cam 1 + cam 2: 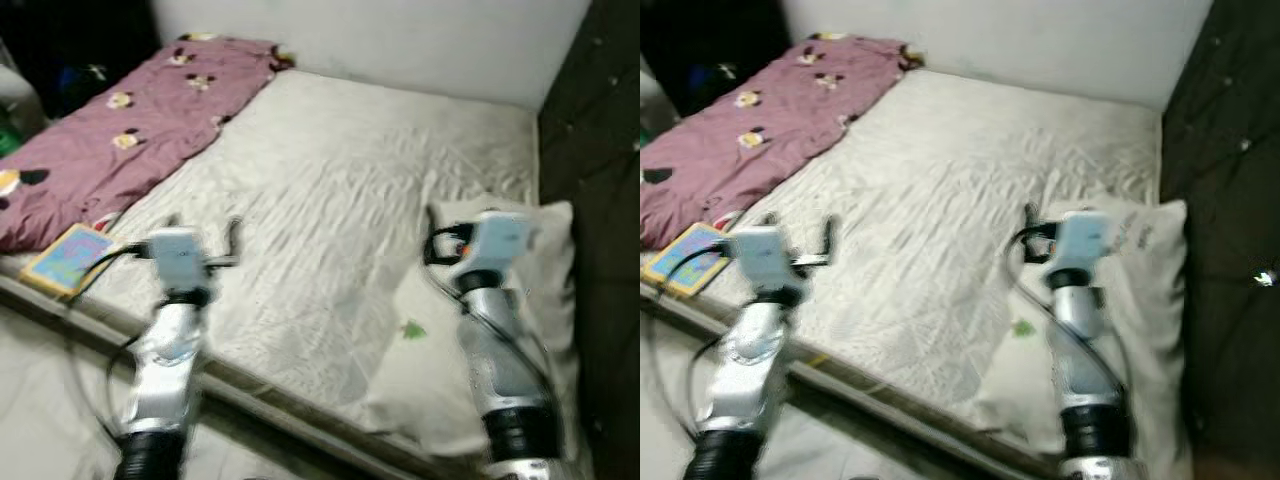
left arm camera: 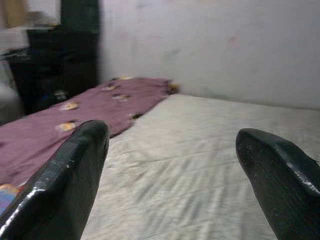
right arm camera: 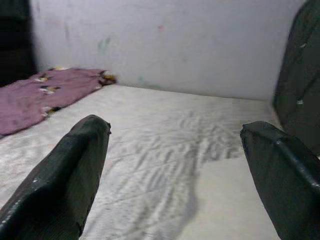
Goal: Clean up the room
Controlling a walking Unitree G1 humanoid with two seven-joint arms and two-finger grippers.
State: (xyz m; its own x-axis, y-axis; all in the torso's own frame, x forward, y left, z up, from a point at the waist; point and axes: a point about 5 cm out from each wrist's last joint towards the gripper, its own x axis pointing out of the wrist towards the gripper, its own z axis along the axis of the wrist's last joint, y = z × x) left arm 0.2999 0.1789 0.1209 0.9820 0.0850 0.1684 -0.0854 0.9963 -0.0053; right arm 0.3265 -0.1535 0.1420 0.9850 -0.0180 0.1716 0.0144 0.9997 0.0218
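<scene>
Nearest, at 7 and 5 o'clock in the head views, two silver arms raised over the bed edge, left gripper [image 2: 170, 165] and right gripper [image 3: 172, 170] both with fingers spread wide apart and holding nothing. Under and just past the right arm, a white pillow [image 1: 540, 300], lying near the 4 o'clock corner of the mattress [image 1: 350, 180], long axis running roughly 12 to 6, touching the dark padded wall [image 1: 600, 200] at 3 o'clock. Right gripper clearly the nearer, hanging directly above the pillow's near half; probably the first thing to straighten. At 9 o'clock, just beside the left arm, a colourful book [image 1: 68, 260] on the bed edge, partly tucked against the purple patterned blanket [image 1: 120, 130] stretching toward 11 o'clock. Book within likely reach of the left gripper, lying to its outer side. Head views blurred: book cover unreadable, small green mark [image 1: 413, 329] on the pillow hard to identify, dark objects at 10 o'clock beyond the blanket not made out
</scene>
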